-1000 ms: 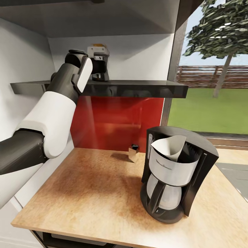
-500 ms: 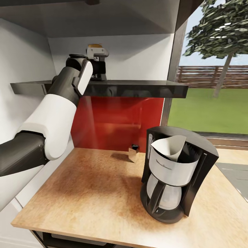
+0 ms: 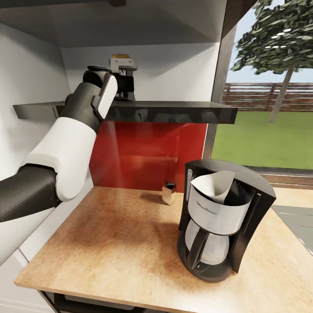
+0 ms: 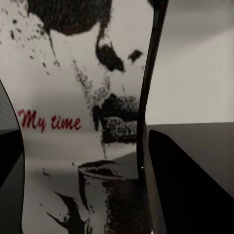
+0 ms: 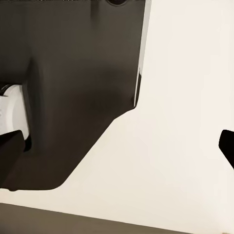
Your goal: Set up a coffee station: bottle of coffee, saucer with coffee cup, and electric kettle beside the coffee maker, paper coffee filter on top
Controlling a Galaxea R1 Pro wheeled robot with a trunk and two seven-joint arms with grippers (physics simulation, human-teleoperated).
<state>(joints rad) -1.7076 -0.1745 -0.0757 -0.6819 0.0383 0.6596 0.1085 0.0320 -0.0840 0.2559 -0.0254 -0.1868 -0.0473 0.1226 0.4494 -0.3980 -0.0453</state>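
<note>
Up on the kitchen shelf point(image 3: 174, 111), the left gripper point(image 3: 124, 84) has the upright bottle of coffee point(image 4: 83, 122) between its fingers point(image 4: 148, 112), clamped on it as far as I can judge. Down right of it, the coffee maker point(image 3: 224, 217) stands on the countertop point(image 3: 108, 243), so the bottle must travel that way.

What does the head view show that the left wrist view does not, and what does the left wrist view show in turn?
Head view alone: the coffee maker on the countertop with a paper filter in its top, a small box by the red backsplash, and the window.

Left wrist view alone: the label of the bottle of coffee, with "My time" in red letters, close between the fingers.

Both: the bottle, the left end effector around it, and the shelf.
</note>
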